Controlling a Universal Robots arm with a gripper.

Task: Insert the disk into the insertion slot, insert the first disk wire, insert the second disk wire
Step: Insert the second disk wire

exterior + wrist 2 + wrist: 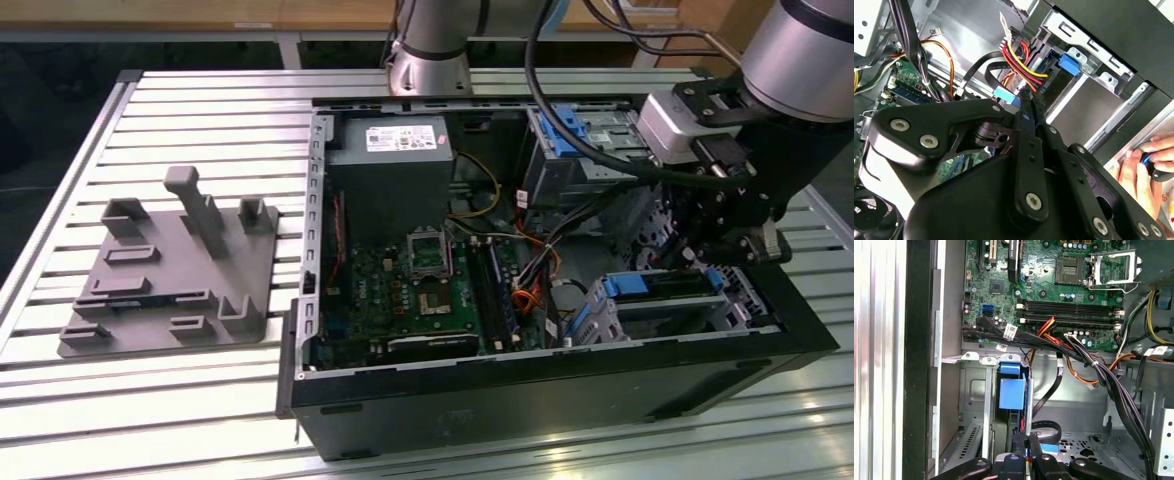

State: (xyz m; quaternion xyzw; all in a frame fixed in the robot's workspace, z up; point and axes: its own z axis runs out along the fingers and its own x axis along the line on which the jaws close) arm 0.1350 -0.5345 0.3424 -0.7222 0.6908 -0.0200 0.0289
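Note:
The disk [657, 287], silver-grey in its blue caddy, lies inside the insertion slot [617, 318], the small grey perforated cage in the open computer case at the exterior view's lower right. My gripper [727, 262] hangs just above that cage. In the first wrist view its fingertips [1019, 446] stand close together at the disk's lower end. In the second wrist view the gripper [1021, 107] is shut on a black flat disk wire by its light-blue plug [1006, 95]. A red, yellow and black wire bundle [1019, 57] runs to the disk's end beside it.
The motherboard [414, 290], a grey power-supply box [390, 140] and a taller bay with blue latch [574, 135] crowd the case. Loose cables [1104, 375] cross near the cage. A grey fixture plate [167, 270] lies at the exterior view's left. A person's hand [1139, 167] rests outside the case.

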